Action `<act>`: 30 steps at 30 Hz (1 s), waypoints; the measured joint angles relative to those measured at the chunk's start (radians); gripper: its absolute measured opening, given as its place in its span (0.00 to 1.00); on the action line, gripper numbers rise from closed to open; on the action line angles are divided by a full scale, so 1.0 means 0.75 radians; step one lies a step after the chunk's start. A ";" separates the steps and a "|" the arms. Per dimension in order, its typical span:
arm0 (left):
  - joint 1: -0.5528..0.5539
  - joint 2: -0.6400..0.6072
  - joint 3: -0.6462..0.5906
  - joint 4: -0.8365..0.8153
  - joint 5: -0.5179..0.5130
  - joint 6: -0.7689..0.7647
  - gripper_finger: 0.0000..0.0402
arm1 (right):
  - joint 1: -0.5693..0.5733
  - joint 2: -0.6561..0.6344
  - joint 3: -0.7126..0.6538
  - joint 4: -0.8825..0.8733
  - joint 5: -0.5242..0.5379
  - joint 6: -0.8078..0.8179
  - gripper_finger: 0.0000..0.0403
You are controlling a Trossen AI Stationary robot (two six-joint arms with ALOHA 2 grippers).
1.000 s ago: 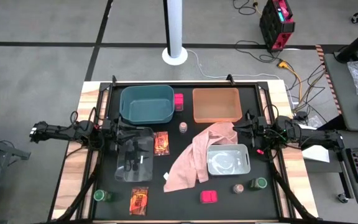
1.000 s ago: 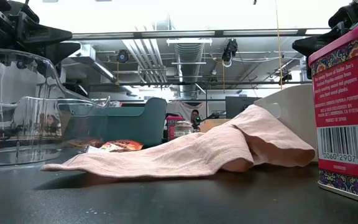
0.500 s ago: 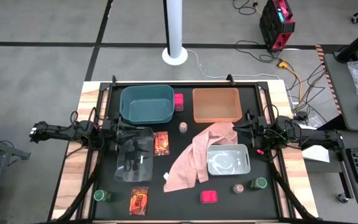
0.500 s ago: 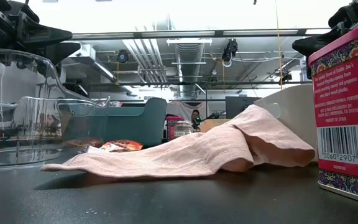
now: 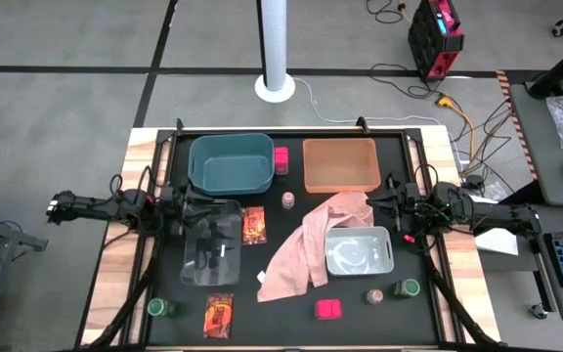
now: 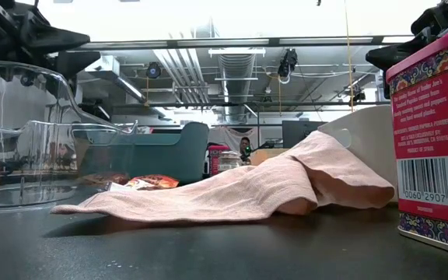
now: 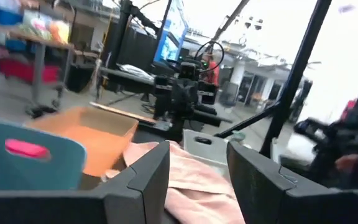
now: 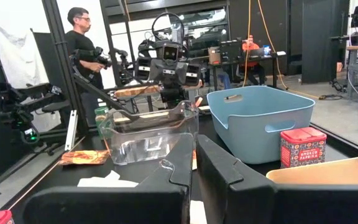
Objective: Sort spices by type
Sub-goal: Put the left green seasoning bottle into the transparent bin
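Note:
The spices lie scattered on the black mat. A pink box [image 5: 281,158] stands beside the teal bin, and another [image 5: 328,309] sits near the front edge. There are pinkish-topped jars [image 5: 288,200] [image 5: 374,296], green-lidded jars [image 5: 159,307] [image 5: 406,288], and flat packets [image 5: 253,225] [image 5: 219,315]. My left gripper [image 5: 192,202] [image 7: 197,180] hovers level at the table's left, over the clear bin's far edge. It is open with nothing between its fingers. My right gripper [image 5: 377,199] [image 8: 194,171] hovers level at the table's right, shut and empty.
A teal bin [image 5: 231,163] and an orange bin [image 5: 340,164] stand at the back, with a clear bin [image 5: 211,244] at left and a grey bin [image 5: 358,251] at right. A pink cloth [image 5: 311,244] lies crumpled mid-table, partly over the grey bin's edge. A person [image 8: 79,37] stands beyond the table.
My left gripper has rolled a little about the line it points along, staying in place. Nothing on the table has moved.

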 joint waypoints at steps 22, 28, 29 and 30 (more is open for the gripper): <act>0.002 0.003 0.001 0.537 -0.247 -0.042 0.36 | -0.009 0.009 0.000 0.001 0.035 0.150 0.03; 0.000 0.061 0.035 0.506 -0.164 -0.108 0.35 | -0.009 0.009 0.000 0.060 0.071 0.149 0.03; 0.000 0.090 0.050 0.494 -0.136 -0.129 0.34 | -0.009 0.009 0.001 0.071 0.086 0.149 0.03; -0.001 0.128 0.068 0.480 -0.125 -0.150 0.33 | -0.009 0.009 0.002 0.072 0.107 0.149 0.03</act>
